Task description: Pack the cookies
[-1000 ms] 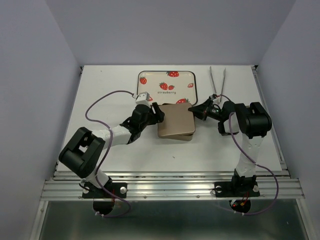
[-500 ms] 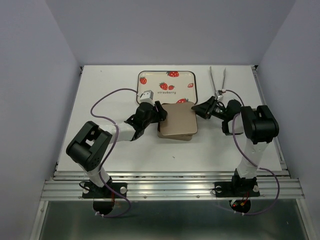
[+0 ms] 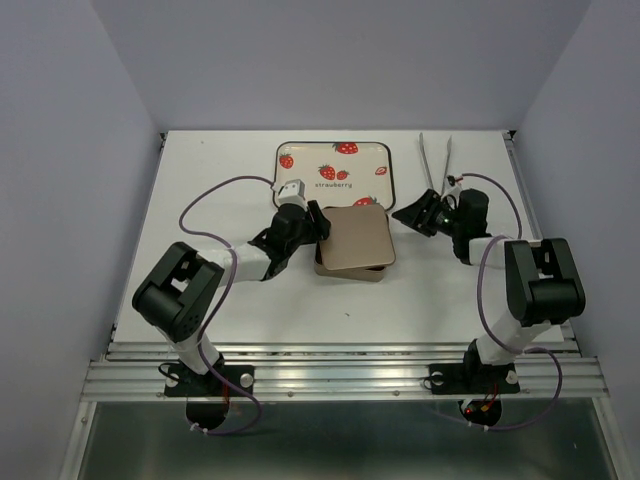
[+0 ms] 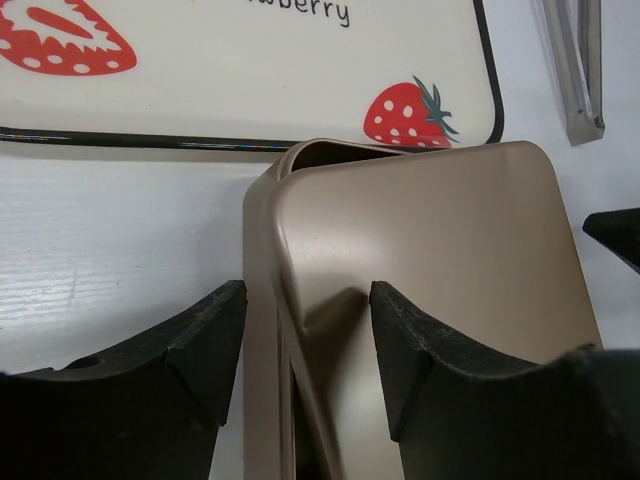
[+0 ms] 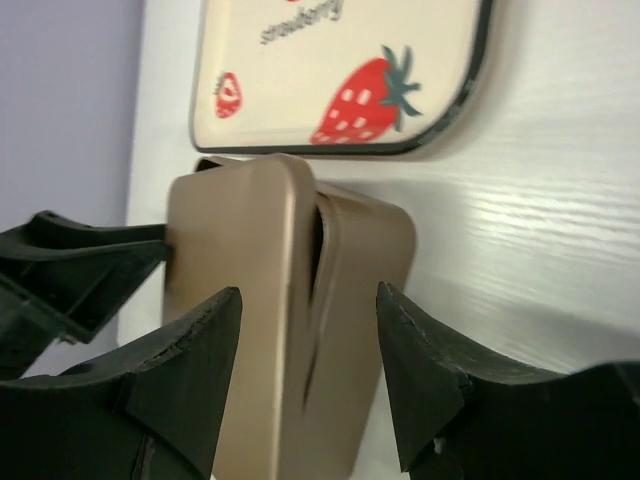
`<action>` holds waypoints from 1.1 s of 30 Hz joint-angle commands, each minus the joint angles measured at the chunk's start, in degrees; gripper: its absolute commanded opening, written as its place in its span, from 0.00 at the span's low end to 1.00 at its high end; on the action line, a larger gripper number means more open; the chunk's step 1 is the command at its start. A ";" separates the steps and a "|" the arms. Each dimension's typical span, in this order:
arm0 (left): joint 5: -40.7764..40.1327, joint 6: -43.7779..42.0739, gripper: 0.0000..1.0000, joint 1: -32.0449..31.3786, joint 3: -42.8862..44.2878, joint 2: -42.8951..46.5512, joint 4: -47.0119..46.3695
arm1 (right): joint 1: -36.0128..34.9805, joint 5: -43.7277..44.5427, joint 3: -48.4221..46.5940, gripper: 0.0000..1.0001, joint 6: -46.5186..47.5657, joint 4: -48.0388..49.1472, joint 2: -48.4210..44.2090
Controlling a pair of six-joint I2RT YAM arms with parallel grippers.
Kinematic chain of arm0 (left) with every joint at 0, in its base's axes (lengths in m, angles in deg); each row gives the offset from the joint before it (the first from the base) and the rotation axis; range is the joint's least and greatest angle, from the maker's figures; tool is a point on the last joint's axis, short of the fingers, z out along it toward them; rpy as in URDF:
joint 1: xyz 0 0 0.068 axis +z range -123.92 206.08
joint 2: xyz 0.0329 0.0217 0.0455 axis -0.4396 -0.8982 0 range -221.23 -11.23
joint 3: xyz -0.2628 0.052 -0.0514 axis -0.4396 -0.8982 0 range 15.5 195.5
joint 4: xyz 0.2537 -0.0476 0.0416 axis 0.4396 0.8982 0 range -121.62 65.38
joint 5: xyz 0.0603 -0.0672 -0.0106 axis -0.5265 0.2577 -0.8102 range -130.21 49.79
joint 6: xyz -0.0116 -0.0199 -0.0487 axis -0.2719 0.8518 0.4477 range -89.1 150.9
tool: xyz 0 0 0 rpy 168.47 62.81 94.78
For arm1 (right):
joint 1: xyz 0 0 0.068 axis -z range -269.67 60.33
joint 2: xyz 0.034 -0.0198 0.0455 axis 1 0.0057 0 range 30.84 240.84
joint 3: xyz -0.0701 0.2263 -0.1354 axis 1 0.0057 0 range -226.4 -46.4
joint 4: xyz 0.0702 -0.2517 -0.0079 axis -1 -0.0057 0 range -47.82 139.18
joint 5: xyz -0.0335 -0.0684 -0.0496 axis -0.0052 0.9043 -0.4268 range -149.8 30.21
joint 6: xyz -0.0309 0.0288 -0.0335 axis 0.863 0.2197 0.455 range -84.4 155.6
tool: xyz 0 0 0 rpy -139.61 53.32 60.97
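Observation:
No cookies show in any view. A gold tin [image 3: 354, 240] with its lid sitting askew lies in the middle of the table, just below the strawberry tray [image 3: 300, 180]. My left gripper [image 3: 318, 226] is at the tin's left edge. In the left wrist view [image 4: 307, 295] one finger presses the side wall and the other rests on the lid [image 4: 430, 260], so it is part open around that edge. My right gripper [image 3: 406, 215] stands open a little off the tin's right side. The right wrist view shows the tin [image 5: 260, 300] ahead of its spread fingers [image 5: 308, 300], untouched.
The white tray with red printed strawberries [image 4: 250, 70] lies directly behind the tin, almost touching it. Metal tongs [image 3: 436, 165] lie at the back right, behind the right gripper. Grey walls enclose the table on three sides.
The right gripper opened, let go of the tin's right side and drew back to the right. The left gripper narrowed a little around the tin's left edge; the tin stayed about where it was.

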 commanded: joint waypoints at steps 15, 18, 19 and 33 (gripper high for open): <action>-0.91 -4.15 0.58 0.19 8.28 -3.69 0.23 | -7.79 10.58 1.87 0.54 12.47 -20.91 -11.48; -0.38 -4.06 0.57 0.19 9.16 -4.92 0.31 | -9.46 12.34 1.61 0.54 13.96 -23.63 -12.18; -0.29 -4.06 0.54 0.19 9.42 -5.28 0.40 | -9.47 12.26 1.52 0.53 14.31 -24.42 -12.36; -0.38 -4.32 0.54 0.28 12.15 -6.51 0.67 | -14.30 12.61 1.17 0.50 14.49 -28.20 -14.91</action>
